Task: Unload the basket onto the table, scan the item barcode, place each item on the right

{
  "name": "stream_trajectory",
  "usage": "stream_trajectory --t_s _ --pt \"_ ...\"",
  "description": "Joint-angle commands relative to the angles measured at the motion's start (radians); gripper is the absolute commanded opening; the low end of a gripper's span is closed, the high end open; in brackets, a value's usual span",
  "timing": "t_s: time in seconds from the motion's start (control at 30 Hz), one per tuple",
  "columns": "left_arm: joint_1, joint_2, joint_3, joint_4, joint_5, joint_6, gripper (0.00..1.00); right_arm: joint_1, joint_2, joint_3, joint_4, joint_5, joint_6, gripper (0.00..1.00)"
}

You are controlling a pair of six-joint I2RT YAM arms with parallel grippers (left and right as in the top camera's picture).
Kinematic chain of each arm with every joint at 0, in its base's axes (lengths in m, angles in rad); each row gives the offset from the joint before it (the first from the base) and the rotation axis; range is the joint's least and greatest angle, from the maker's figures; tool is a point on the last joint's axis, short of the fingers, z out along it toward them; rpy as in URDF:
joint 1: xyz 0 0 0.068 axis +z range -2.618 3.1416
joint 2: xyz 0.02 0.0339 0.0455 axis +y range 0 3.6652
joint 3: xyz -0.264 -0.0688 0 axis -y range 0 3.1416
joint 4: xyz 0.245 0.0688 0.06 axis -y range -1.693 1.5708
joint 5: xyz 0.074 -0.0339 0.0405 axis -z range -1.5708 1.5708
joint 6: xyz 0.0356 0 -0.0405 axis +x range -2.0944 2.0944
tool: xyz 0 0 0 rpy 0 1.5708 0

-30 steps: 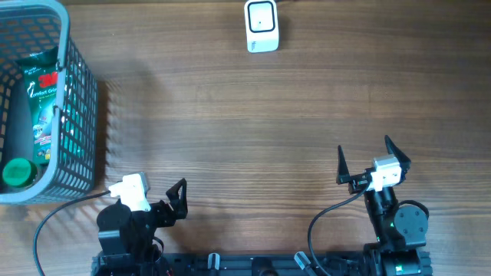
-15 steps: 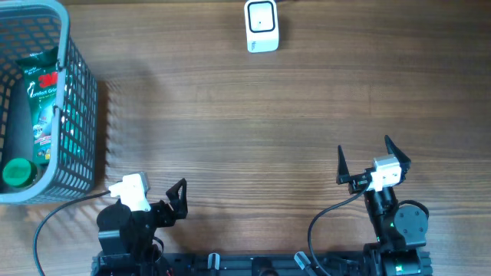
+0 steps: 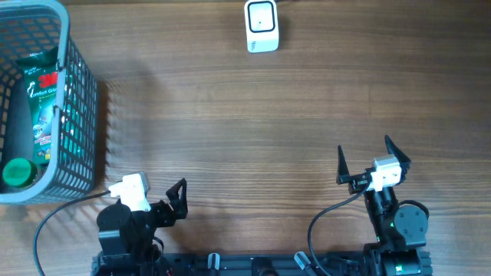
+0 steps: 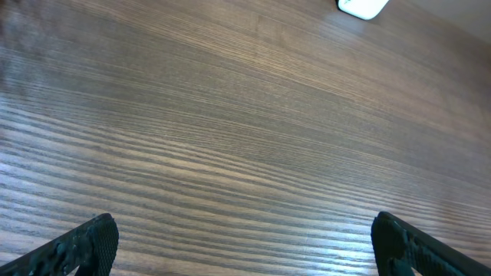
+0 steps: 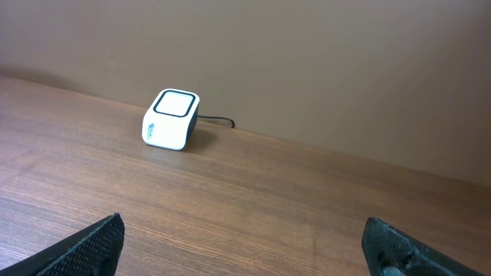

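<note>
The item, a green 3M package point(image 3: 43, 100), lies inside the grey mesh basket point(image 3: 83, 115) at the far left of the overhead view. The white barcode scanner point(image 3: 261, 25) stands at the table's far edge, and also shows as the scanner point(image 5: 170, 119) in the right wrist view and the scanner's corner point(image 4: 362, 7) in the left wrist view. My left gripper point(image 4: 245, 249) sits low at the near left, open over bare wood. My right gripper point(image 3: 365, 153) is at the near right, open and holding nothing, facing the scanner.
A green round cap point(image 3: 17, 172) sits in the basket's near corner beside the package. The scanner's cable point(image 5: 219, 121) runs off behind it. A plain wall rises behind the wooden table point(image 3: 253, 130). Both arm bases stand at the near edge.
</note>
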Motion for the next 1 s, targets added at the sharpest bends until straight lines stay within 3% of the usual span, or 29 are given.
stream_trajectory --t_s 0.0,0.73,0.97 --pt "-0.005 -0.005 0.017 0.003 0.015 -0.009 1.0 0.005 -0.002 -0.001 0.002 0.01 -0.008 1.0" --pt "-0.005 -0.005 0.016 -0.054 -0.113 -0.005 1.0 0.005 -0.002 -0.001 0.002 0.01 -0.008 1.0" --pt "-0.005 -0.005 0.016 0.034 -0.17 -0.005 1.0 0.005 -0.002 -0.001 0.002 0.01 -0.008 1.0"
